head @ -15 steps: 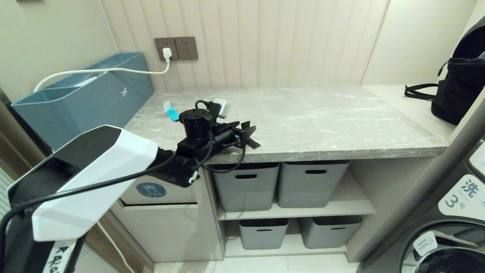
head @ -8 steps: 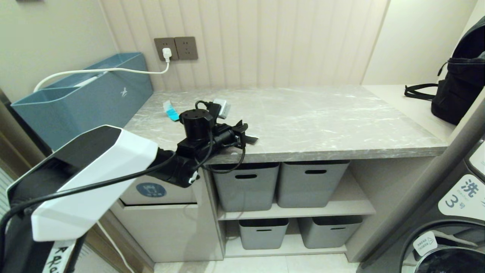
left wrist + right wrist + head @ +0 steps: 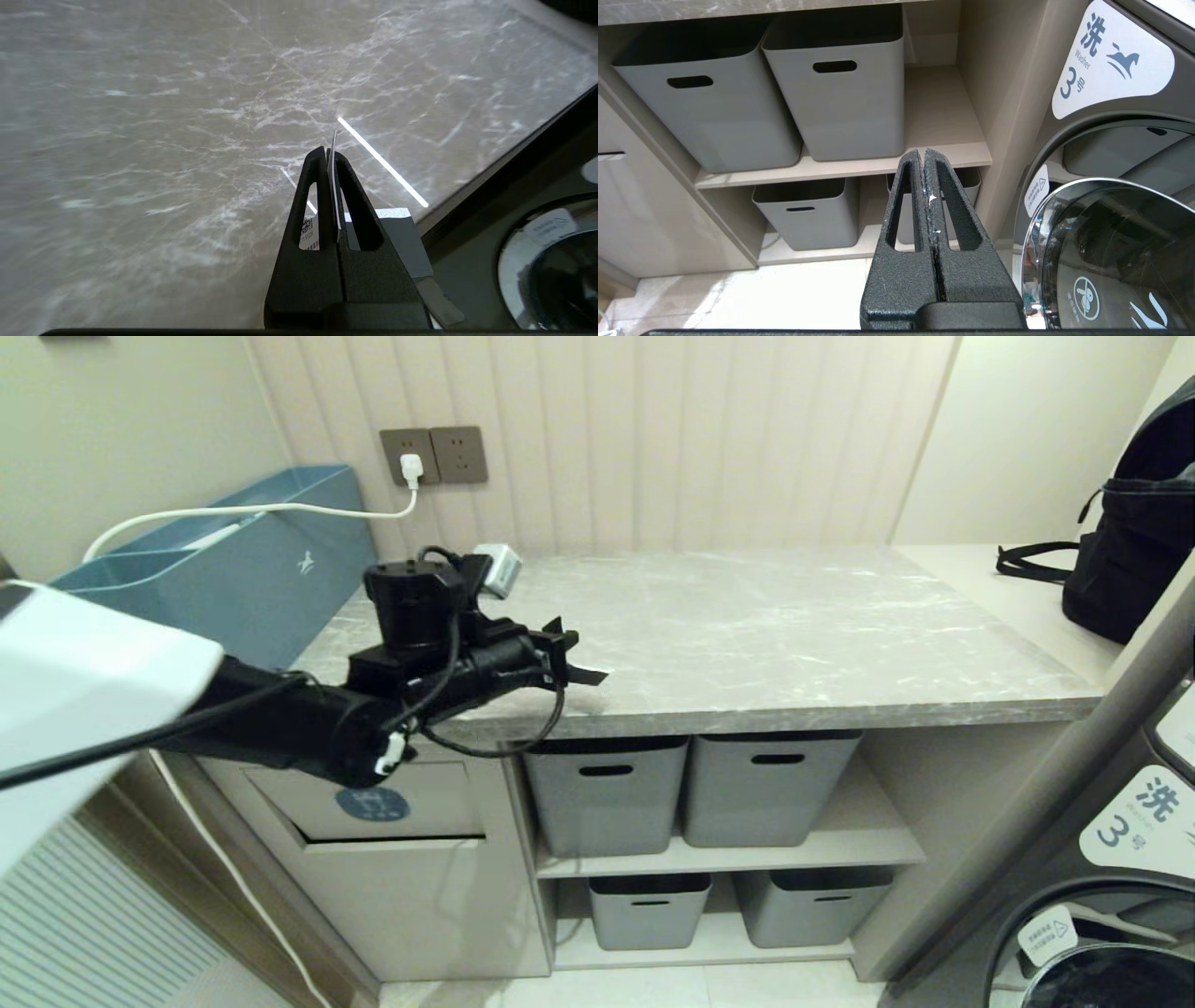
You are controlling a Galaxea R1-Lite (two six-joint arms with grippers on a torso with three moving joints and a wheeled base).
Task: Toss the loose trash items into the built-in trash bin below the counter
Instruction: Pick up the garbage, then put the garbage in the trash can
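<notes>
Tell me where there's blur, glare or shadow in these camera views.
Left wrist view: the counter looks smeared with motion blur, with a bright streak of reflected light; the left tool stays sharp. Head view: soft shadow under the left tool on the counter's front edge. Right wrist view: sharp, with reflections on the washer door.

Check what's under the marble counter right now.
Under the counter: four grey tubs on two shelves, and left of them the trash bin flap with its blue label. Tub contents aren't visible; the left arm covers the flap's top edge.
</notes>
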